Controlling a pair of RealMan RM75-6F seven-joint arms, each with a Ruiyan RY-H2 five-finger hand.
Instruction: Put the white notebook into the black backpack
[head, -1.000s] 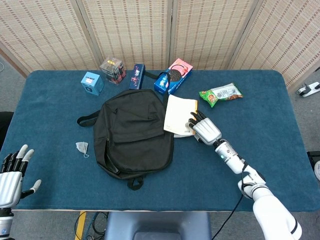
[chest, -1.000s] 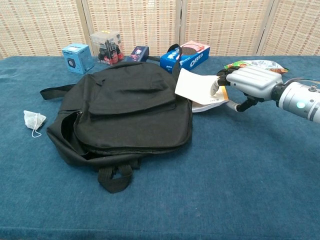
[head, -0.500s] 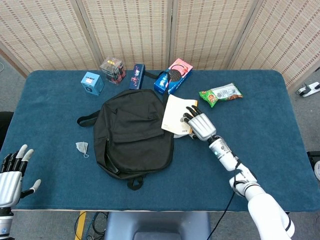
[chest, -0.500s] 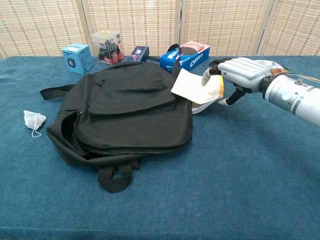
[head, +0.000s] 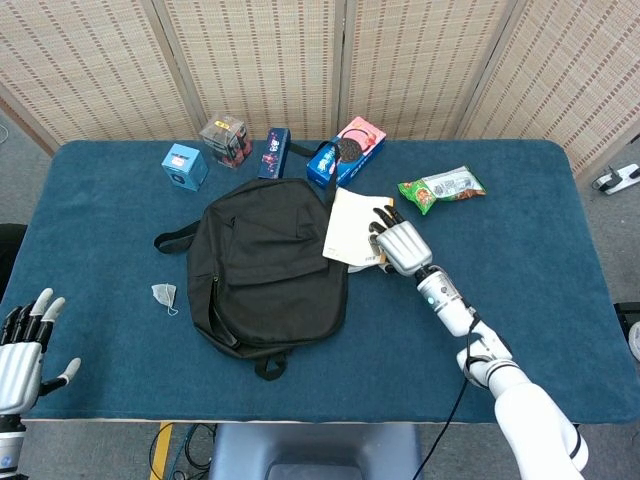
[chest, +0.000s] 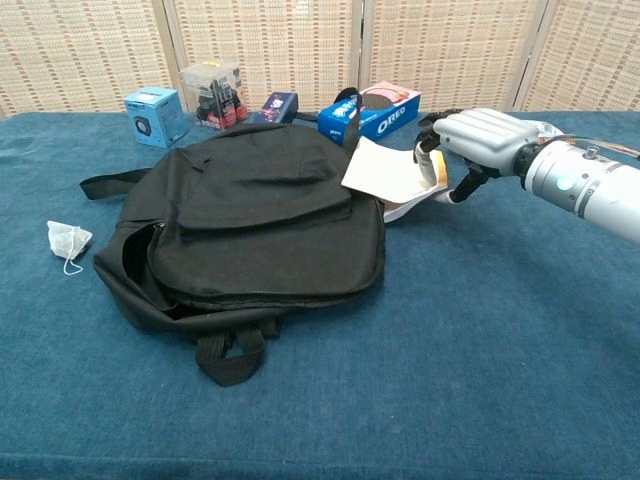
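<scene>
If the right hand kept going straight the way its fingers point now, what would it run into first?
The right hand points toward the table's far left, fingers already on the white notebook. Going on, it would likely push the notebook against the black backpack, though depth is hard to judge.

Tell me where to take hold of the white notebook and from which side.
Grip the white notebook by its right edge, coming from the right, where the right hand already sits. Its left edge leans on the black backpack, lifting the cover, so fingers can probably slide under the right side.
</scene>
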